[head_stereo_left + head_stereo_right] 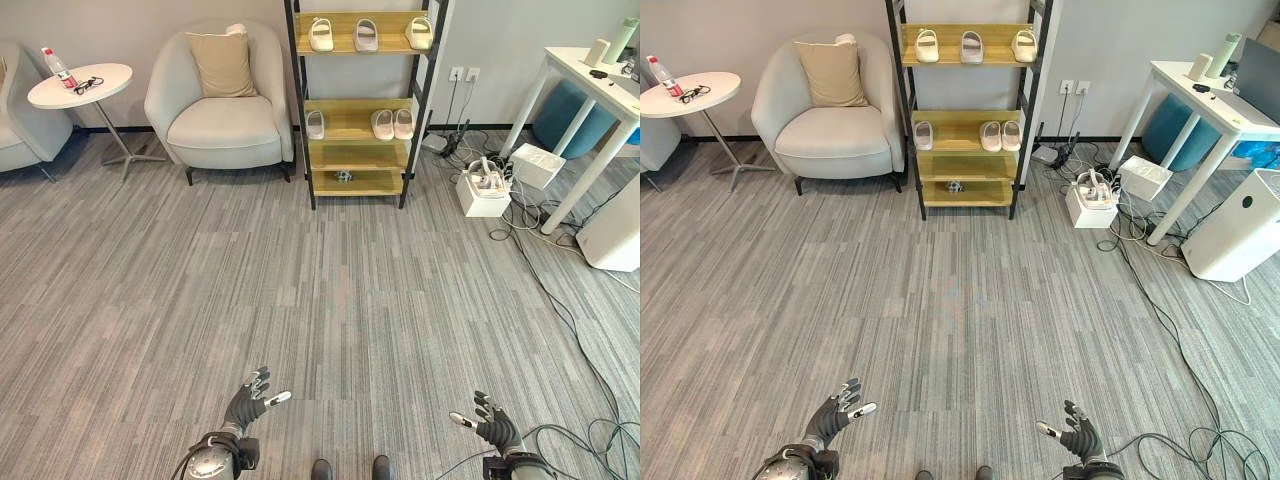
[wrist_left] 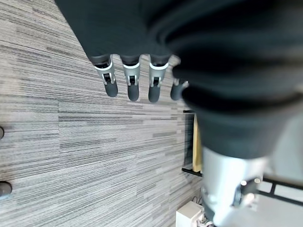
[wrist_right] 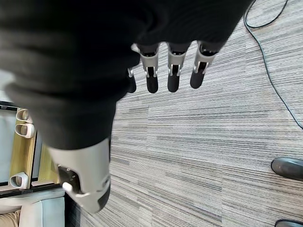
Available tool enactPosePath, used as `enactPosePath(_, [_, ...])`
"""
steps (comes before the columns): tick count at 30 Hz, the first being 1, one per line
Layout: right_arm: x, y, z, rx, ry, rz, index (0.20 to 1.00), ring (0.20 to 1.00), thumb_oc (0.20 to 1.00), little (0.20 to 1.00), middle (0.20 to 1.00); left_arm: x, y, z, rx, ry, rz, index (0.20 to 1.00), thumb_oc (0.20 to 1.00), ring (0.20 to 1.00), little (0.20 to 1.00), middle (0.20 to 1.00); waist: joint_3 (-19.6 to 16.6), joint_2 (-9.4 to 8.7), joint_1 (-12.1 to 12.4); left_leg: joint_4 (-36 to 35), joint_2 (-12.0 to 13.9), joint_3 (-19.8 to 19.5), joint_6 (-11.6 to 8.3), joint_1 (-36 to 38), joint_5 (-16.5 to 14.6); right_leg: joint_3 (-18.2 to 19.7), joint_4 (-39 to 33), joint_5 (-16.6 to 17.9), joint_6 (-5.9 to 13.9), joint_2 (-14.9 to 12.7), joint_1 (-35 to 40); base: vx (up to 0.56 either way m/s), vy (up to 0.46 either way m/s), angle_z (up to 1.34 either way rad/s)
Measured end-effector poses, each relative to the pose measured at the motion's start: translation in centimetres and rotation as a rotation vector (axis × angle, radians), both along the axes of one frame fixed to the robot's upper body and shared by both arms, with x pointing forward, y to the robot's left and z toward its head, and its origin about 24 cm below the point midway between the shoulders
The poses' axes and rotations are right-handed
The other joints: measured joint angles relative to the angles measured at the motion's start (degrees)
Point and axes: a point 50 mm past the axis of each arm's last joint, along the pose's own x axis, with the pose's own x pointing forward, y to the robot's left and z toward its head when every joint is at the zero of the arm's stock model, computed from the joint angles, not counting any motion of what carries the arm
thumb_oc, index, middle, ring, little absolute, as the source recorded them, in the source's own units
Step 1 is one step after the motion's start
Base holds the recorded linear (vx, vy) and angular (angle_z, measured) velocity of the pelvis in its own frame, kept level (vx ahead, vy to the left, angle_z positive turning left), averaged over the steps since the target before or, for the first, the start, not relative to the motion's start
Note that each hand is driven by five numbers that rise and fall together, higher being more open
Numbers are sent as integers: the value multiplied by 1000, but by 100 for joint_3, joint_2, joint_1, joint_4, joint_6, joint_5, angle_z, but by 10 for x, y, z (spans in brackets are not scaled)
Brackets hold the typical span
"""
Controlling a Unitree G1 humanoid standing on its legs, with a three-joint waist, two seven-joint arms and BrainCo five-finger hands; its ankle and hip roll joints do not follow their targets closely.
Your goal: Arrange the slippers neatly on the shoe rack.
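We see the left hand and the right hand held low over the grey carpet, palms facing each other, well apart, each with its fingers straight and spread and nothing between them; the wrist views confirm this, the fingers of the left and the fingers of the right hanging free above bare carpet. Far ahead of both hands, against the back wall, stands the shoe rack, a black-framed unit with wooden shelves. On its top shelf we find three pale slippers set side by side with gaps between them. On the middle shelf a single slipper lies toward the left hand's side, apart from a pair of slippers that sit just beside each other toward the right hand's side. On the lowest shelf rests a small dark object that we cannot identify. Beyond the left hand, beside the rack, stands a light armchair with a beige cushion upright against its back; further to that side is a round white side table carrying a bottle and a pair of glasses. Beyond the right hand we note a white desk, white boxes on the floor near the wall sockets, and a white appliance beside the desk.
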Motion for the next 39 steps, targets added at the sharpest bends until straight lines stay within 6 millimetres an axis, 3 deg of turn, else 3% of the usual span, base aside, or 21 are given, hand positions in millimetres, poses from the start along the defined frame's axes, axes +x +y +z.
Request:
enactPosePath(10, [4, 0, 1, 4, -9, 6, 1000, 1000, 1000, 1000, 1000, 0, 2, 0, 3, 1, 6, 1000, 1000, 1000, 1000, 1000, 96, -86, 21, -12, -10, 121, 34, -235, -26, 82, 35, 23, 15, -9, -281, 18, 57, -6])
enactPosePath(11, [6, 0, 2, 10, -15, -1, 1000, 1000, 1000, 1000, 1000, 1, 4, 1, 2, -2, 18, 1000, 1000, 1000, 1000, 1000, 206, -81, 19, -13, -7, 120, 62, -317, -22, 58, 341, -13, 23, -11, -498, -14, 139, -8])
enactPosePath(12, [9, 0, 3, 16, -24, -6, 1000, 1000, 1000, 1000, 1000, 1, 5, 1, 4, -5, 28, 1000, 1000, 1000, 1000, 1000, 316, -55, 19, -13, 2, 121, 121, -354, -46, 35, 770, -158, 170, -17, -752, 76, 174, -15])
enactPosePath(14, [16, 4, 4, 26, -39, -3, 1000, 1000, 1000, 1000, 1000, 0, 13, -3, 18, 19, 68, 1000, 1000, 1000, 1000, 1000, 634, -12, -49, 24, -23, 96, 298, -250, -159, -119, 3356, -685, 898, -247, -2031, 294, 102, 3])
enactPosePath(15, [15, 9, 2, 42, -33, -7, 1000, 1000, 1000, 1000, 1000, -1, 15, -6, 26, 36, 83, 1000, 1000, 1000, 1000, 1000, 681, -49, -110, 28, -114, 65, 309, -154, -234, -178, 3812, -924, 904, -445, -2357, 256, 18, 18])
enactPosePath(18, [10, 17, -2, 69, -17, -15, 1000, 1000, 1000, 1000, 1000, -1, 15, -6, 19, 40, 91, 1000, 1000, 1000, 1000, 1000, 707, -143, -153, 39, -229, -1, 336, -3, -365, -286, 2944, -921, 846, -775, -2618, 326, -103, 18])
enactPosePath(20, [13, 21, 0, 79, -35, -10, 1000, 1000, 1000, 1000, 1000, 16, 13, -1, 6, 1, 101, 1000, 1000, 1000, 1000, 1000, 742, -184, -220, 379, -208, -107, 228, -77, -715, -487, 833, -614, 887, -895, -2635, 421, -178, 24])
enactPosePath(23, [1, 18, -3, 84, -7, -37, 1000, 1000, 1000, 1000, 1000, 22, 3, 3, -9, -28, 72, 1000, 1000, 1000, 1000, 1000, 723, -150, -418, 474, -102, -229, 45, 349, -1261, -783, 296, -354, 954, -1038, -2626, 443, -200, 28])
enactPosePath(24, [0, 18, -4, 84, -6, -38, 1000, 1000, 1000, 1000, 1000, 22, 3, 3, -10, -28, 70, 1000, 1000, 1000, 1000, 1000, 716, -158, -422, 470, -95, -227, 53, 356, -1266, -784, 317, -344, 941, -1031, -2614, 330, -185, 12])
enactPosePath(25, [-10, 12, -5, 75, 19, -48, 1000, 1000, 1000, 1000, 1000, 12, -9, -2, -44, -4, 55, 1000, 1000, 1000, 1000, 1000, 550, 8, -490, 225, 272, -273, -125, 937, -1466, -795, 876, 66, 559, -761, -2443, 334, -213, 13])
enactPosePath(26, [-10, 8, -4, 61, 21, -45, 1000, 1000, 1000, 1000, 1000, 7, -16, -5, -68, 10, 59, 1000, 1000, 1000, 1000, 1000, 532, 195, -563, 263, 527, -292, -200, 1076, -1490, -843, 1063, 281, 467, -552, -2387, 350, -287, 21])
enactPosePath(27, [0, 6, -1, 53, -3, -34, 1000, 1000, 1000, 1000, 1000, 11, -21, -4, -90, -3, 54, 1000, 1000, 1000, 1000, 1000, 523, 173, -593, 998, 747, -316, -441, 977, -1338, -924, 1168, 525, -25, -305, -2125, 445, -374, 3])
enactPosePath(28, [6, 4, 3, 46, -25, -25, 1000, 1000, 1000, 1000, 1000, 12, -23, -3, -97, -7, 52, 1000, 1000, 1000, 1000, 1000, 497, 146, -544, 1600, 819, -320, -562, 829, -1170, -922, 1170, 437, -252, -149, -1964, 325, -288, -10])
enactPosePath(29, [12, 4, 5, 44, -44, -19, 1000, 1000, 1000, 1000, 1000, 13, -22, -3, -96, -10, 51, 1000, 1000, 1000, 1000, 1000, 497, 76, -517, 2264, 845, -375, -776, 572, -940, -912, 1111, 327, -356, -92, -1785, 247, -204, -22])
enactPosePath(30, [14, 2, 7, 44, -57, -22, 1000, 1000, 1000, 1000, 1000, 15, -21, -1, -95, -20, 43, 1000, 1000, 1000, 1000, 1000, 465, -26, -473, 3491, 826, -524, -990, 22, -680, -821, 956, 285, -385, -44, -1589, 135, -105, -42])
enactPosePath(31, [18, -1, 11, 41, -81, -19, 1000, 1000, 1000, 1000, 1000, 17, -21, -1, -96, -23, 44, 1000, 1000, 1000, 1000, 1000, 462, -72, -312, 4433, 782, -565, -1037, -443, -596, -717, 855, 236, -411, 65, -1373, 222, -147, -43])
enactPosePath(33, [20, -2, 14, 38, -96, -11, 1000, 1000, 1000, 1000, 1000, 19, -16, 2, -85, -33, 36, 1000, 1000, 1000, 1000, 1000, 466, -220, -314, 4728, 711, -526, -873, -1147, -870, -714, 712, 8, -577, 75, -1025, 263, -87, -6])
enactPosePath(35, [20, -1, 12, 41, -85, -15, 1000, 1000, 1000, 1000, 1000, 25, -10, 6, -61, -53, 26, 1000, 1000, 1000, 1000, 1000, 586, -459, -205, 4178, 689, -211, -576, -1941, -1087, -725, 412, -138, -579, 74, -584, 364, 19, 14])
enactPosePath(37, [21, 1, 12, 46, -91, -15, 1000, 1000, 1000, 1000, 1000, 19, -6, 4, -52, -32, 26, 1000, 1000, 1000, 1000, 1000, 623, -497, -116, 3017, 625, -163, -626, -2225, -1017, -684, 245, -311, -375, 79, -214, 214, 39, 3])
enactPosePath(38, [21, 0, 12, 45, -87, -19, 1000, 1000, 1000, 1000, 1000, 19, -6, 3, -51, -27, 30, 1000, 1000, 1000, 1000, 1000, 666, -526, -99, 2371, 552, -159, -528, -2218, -799, -749, 199, -298, -391, 102, -85, 326, 71, -22])
enactPosePath(39, [23, 4, 12, 51, -96, -3, 1000, 1000, 1000, 1000, 1000, 10, -5, -1, -47, -3, 34, 1000, 1000, 1000, 1000, 1000, 596, -438, 45, 1993, 539, -117, -526, -2380, -369, -740, 89, -470, -297, 99, 222, 538, 128, -40])
